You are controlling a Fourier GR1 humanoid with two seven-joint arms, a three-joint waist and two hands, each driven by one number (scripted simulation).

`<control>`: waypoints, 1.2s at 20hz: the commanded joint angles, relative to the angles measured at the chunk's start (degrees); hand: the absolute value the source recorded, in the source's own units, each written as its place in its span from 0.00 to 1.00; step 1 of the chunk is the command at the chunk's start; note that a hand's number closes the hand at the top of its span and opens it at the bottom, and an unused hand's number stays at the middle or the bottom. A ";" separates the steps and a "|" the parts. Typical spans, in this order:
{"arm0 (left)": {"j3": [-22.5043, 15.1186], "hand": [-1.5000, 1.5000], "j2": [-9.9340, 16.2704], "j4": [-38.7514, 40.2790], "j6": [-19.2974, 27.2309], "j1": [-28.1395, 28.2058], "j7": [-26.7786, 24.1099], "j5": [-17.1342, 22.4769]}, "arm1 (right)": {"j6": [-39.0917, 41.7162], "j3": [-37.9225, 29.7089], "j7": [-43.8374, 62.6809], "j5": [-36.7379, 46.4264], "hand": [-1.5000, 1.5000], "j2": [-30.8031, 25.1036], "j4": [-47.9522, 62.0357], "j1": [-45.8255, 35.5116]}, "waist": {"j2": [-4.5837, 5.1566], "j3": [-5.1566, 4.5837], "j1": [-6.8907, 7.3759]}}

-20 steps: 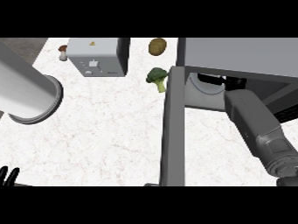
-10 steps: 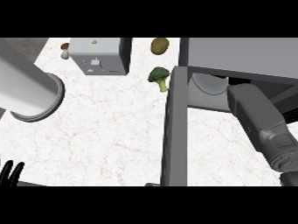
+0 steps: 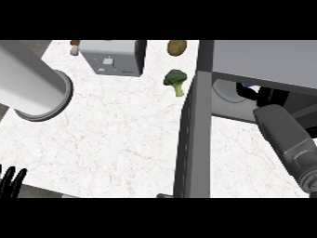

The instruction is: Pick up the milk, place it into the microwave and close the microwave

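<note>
Our right hand [image 3: 265, 95] reaches into the open cavity of the grey box-shaped microwave [image 3: 270, 62], the grey forearm running back from it toward the lower right edge. Only a dark shape shows at the mouth of the cavity, so we cannot tell whether its fingers are spread, pressed together or curled round anything. Just beside that hand, toward the cavity's left wall, a small white and blue patch shows that we take to be the milk [image 3: 250, 87]; we cannot say whether it stands free or sits in the hand.

The grey microwave door [image 3: 194, 139] hangs wide open to the left of our right forearm, seen edge on. Further left of the hand, beyond the door, a green broccoli floret [image 3: 176, 80] lies on the white marble counter [image 3: 113, 139], with a brown potato [image 3: 177, 46] past it. Our left hand [image 3: 3, 181] rests at the lower left edge, fingers straight and up.

We judge two risks. Withdrawing could tip the milk if fingers brush it. The broccoli lies close to the door's far end and might be knocked as it swings.
</note>
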 commanded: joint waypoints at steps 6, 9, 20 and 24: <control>-0.12 0.00 0.25 1.83 0.12 -1.39 0.19 -1.15 | 8.56 5.74 -1.15 5.83 0.00 4.27 1.42 -3.98 | -0.94 1.29 -0.47; -0.73 0.00 -0.89 2.25 0.80 -2.08 -0.23 -1.57 | 10.18 5.73 -0.65 5.81 0.00 6.05 1.82 -4.84 | -0.87 1.31 -0.46; 0.40 0.00 0.51 2.54 -0.72 -2.31 -1.43 -1.63 | 18.26 1.50 -3.66 1.59 0.00 10.24 -2.51 -5.46 | -1.17 1.47 -1.46; 0.10 0.00 -0.31 2.82 -0.24 -2.11 -1.57 -2.00 | 24.29 -1.85 -7.22 -1.69 0.00 10.62 -4.98 -4.08 | -1.83 1.39 -3.32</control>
